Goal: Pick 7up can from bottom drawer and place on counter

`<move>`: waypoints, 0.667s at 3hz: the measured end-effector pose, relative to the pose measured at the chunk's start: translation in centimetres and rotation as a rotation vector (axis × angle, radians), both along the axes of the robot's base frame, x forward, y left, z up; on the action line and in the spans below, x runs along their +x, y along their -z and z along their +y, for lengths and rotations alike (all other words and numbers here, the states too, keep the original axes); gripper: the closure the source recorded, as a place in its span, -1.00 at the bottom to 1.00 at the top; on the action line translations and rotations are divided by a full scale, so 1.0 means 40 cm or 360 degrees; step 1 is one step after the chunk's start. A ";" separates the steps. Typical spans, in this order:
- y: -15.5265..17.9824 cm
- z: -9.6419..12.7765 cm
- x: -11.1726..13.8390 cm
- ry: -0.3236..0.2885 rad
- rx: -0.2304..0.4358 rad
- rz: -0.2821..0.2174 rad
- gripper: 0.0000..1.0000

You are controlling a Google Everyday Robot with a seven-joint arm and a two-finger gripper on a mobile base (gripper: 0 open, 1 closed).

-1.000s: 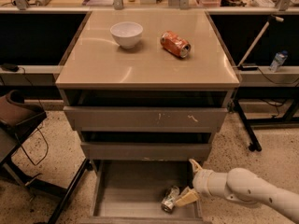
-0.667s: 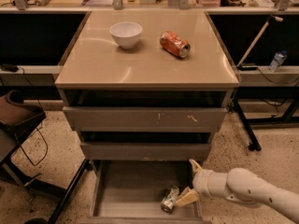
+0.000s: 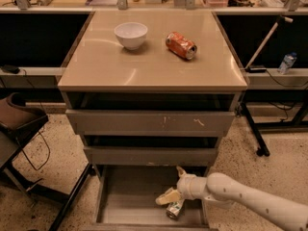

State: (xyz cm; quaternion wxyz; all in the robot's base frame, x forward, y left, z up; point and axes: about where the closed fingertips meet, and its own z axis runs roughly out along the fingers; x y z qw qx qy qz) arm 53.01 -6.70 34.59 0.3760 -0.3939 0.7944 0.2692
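The 7up can [image 3: 174, 209], green and silver, lies on its side on the grey floor of the pulled-out bottom drawer [image 3: 127, 201], near its front right. My gripper [image 3: 173, 184] reaches in from the right on a white arm and hangs just above the can. Its fingers are spread open, one pointing up at the drawer above and the other [image 3: 166, 196] low, just above and left of the can. It holds nothing. The beige counter [image 3: 149, 66] tops the cabinet.
A white bowl [image 3: 131, 34] and an orange-red can [image 3: 181, 45] on its side sit on the counter. Two upper drawers [image 3: 149, 121] stand slightly open above the gripper. A dark chair [image 3: 19, 121] stands to the left and a black stand leg [image 3: 252, 131] to the right.
My gripper has moved left, so that it is now over the can. The can has not moved.
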 end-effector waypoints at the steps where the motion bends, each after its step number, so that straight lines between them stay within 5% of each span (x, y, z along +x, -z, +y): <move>1: 0.144 0.051 0.064 0.0226 0.0128 0.0062 -1.00; 2: 0.209 0.071 0.029 0.0246 0.0157 0.0125 -1.00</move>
